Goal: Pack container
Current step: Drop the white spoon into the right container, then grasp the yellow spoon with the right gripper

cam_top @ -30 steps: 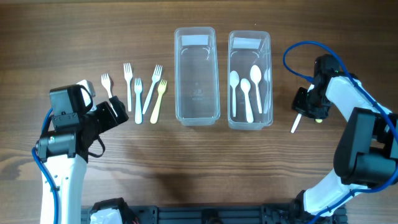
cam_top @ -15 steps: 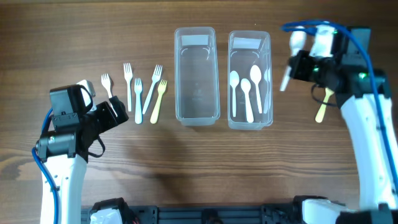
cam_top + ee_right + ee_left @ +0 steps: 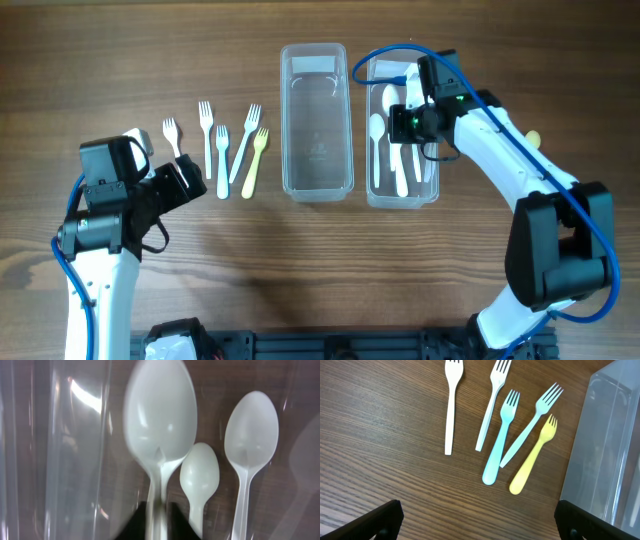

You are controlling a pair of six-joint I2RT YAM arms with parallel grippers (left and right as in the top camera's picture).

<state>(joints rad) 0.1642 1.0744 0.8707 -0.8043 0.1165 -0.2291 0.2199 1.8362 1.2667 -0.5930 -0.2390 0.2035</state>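
Several plastic forks (image 3: 222, 150) lie in a row on the wood table, left of the empty clear left container (image 3: 316, 178). They also show in the left wrist view (image 3: 500, 445). My left gripper (image 3: 192, 180) is open and empty beside them, its fingertips apart in the left wrist view (image 3: 480, 525). My right gripper (image 3: 400, 122) is over the clear right container (image 3: 428, 190), shut on the handle of a white spoon (image 3: 160, 425). Other white spoons (image 3: 250, 430) lie in that container under it.
A yellow spoon (image 3: 533, 139) lies on the table to the right of the right container, mostly hidden by my right arm. The left container's wall (image 3: 605, 450) shows at the right edge of the left wrist view.
My right gripper lifted the white spoon from the table at the right and carried it left over the right container. The yellow spoon stayed on the table. The left arm has not moved.
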